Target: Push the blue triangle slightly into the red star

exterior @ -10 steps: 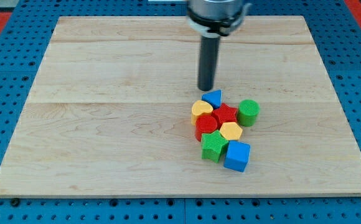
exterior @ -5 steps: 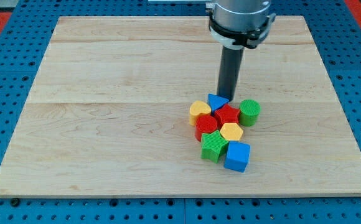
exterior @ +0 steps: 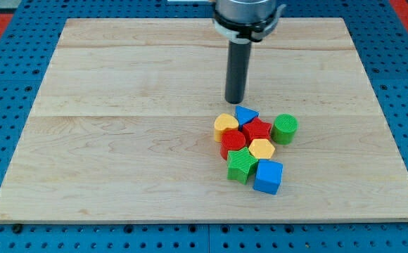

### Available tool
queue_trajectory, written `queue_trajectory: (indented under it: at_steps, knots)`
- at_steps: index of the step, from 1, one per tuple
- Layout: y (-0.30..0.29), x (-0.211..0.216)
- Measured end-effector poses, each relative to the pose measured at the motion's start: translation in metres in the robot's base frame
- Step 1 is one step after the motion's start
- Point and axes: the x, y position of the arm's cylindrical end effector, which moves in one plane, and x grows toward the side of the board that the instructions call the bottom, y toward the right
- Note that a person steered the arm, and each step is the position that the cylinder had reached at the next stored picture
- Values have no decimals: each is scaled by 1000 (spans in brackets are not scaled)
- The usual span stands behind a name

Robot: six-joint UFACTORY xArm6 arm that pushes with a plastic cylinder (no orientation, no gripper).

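The blue triangle (exterior: pixel 245 114) sits at the top of a tight cluster of blocks, touching the red star (exterior: pixel 257 129) just below and right of it. My tip (exterior: pixel 234 100) stands on the board just above and slightly left of the blue triangle, a small gap apart from it.
Around the star: a yellow heart (exterior: pixel 226 125) at the left, a red cylinder (exterior: pixel 233 141), a yellow hexagon (exterior: pixel 261 148), a green cylinder (exterior: pixel 285 129) at the right, a green block (exterior: pixel 241 165) and a blue cube (exterior: pixel 268 176) below. The wooden board (exterior: pixel 119 140) lies on a blue pegboard.
My tip swung right to touch the blue triangle's upper right, then came back left and up. The triangle sits slightly lower right; the green cylinder has shifted a little to the right.
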Motion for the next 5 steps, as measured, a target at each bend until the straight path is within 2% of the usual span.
queue_trajectory:
  at_steps: [1,5]
  knots:
    - [-14,9]
    - [1,25]
